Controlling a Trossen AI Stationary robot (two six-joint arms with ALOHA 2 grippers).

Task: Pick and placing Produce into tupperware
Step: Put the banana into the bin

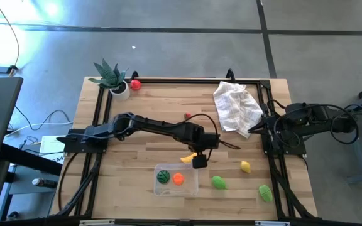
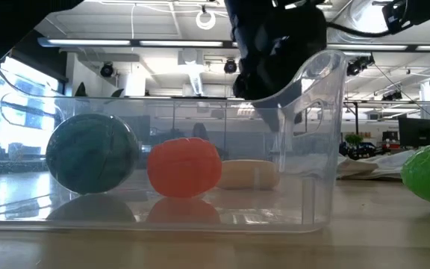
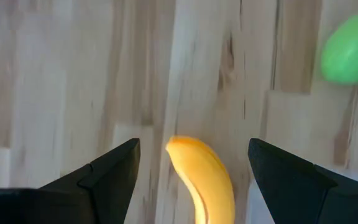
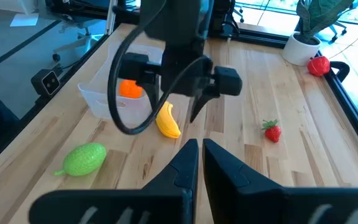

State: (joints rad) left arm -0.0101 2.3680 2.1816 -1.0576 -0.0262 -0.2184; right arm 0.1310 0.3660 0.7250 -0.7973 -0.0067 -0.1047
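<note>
The yellow banana (image 1: pixel 188 158) lies on the wood just beyond the clear tupperware (image 1: pixel 190 188), toward the far edge. The tupperware holds a dark green round fruit (image 1: pixel 163 176) and an orange one (image 1: pixel 178 178). My left gripper (image 1: pixel 199 161) hangs over the banana, pointing down. In the left wrist view it (image 3: pixel 192 149) is open, its fingers on either side of the banana (image 3: pixel 204 180) and apart from it. My right gripper (image 4: pixel 201 155) is shut and waits at the table's right edge. A lemon (image 1: pixel 246 166) and two light green pieces (image 1: pixel 219 182) (image 1: pixel 265 192) lie to the right.
A white checked cloth (image 1: pixel 236 107) lies crumpled at the far right. A potted plant (image 1: pixel 110 76) and a red fruit (image 1: pixel 135 84) sit at the far left corner, and a small strawberry (image 1: pixel 188 115) mid-table. A black frame (image 1: pixel 181 80) edges the table.
</note>
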